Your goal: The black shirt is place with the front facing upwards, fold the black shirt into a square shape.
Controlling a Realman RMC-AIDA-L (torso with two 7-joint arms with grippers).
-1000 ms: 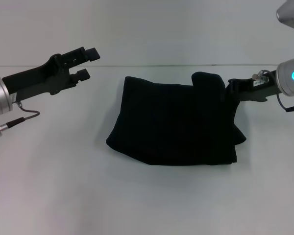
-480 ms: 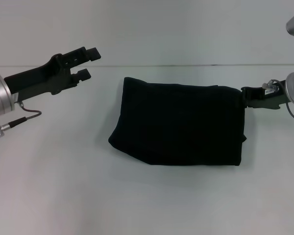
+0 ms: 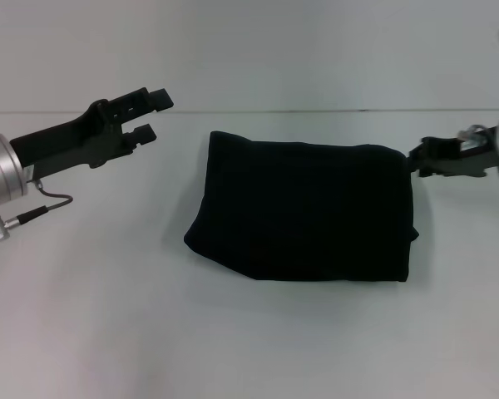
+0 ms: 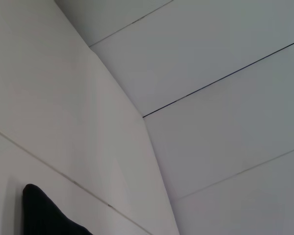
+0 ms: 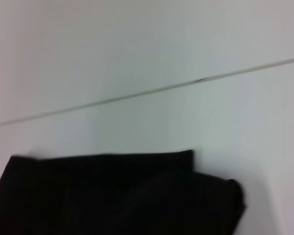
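Note:
The black shirt (image 3: 303,212) lies on the white table as a folded, roughly rectangular bundle; no lettering or neck label shows. My left gripper (image 3: 150,115) is open and empty, held above the table to the left of the shirt's far left corner. My right gripper (image 3: 417,160) is at the shirt's far right corner, at its edge; I cannot tell whether it touches the cloth. A corner of the shirt shows in the left wrist view (image 4: 41,215). The right wrist view shows the shirt's folded layers (image 5: 112,196) from close by.
The white table (image 3: 249,349) spreads all round the shirt. Its far edge meets a pale wall (image 3: 249,50) behind the shirt. A grey cable (image 3: 33,212) hangs under the left wrist.
The right gripper drew the raised far right corner of the shirt rightward and down, so the bundle now lies flat. It then drew back a little to the right. The left gripper barely shifted.

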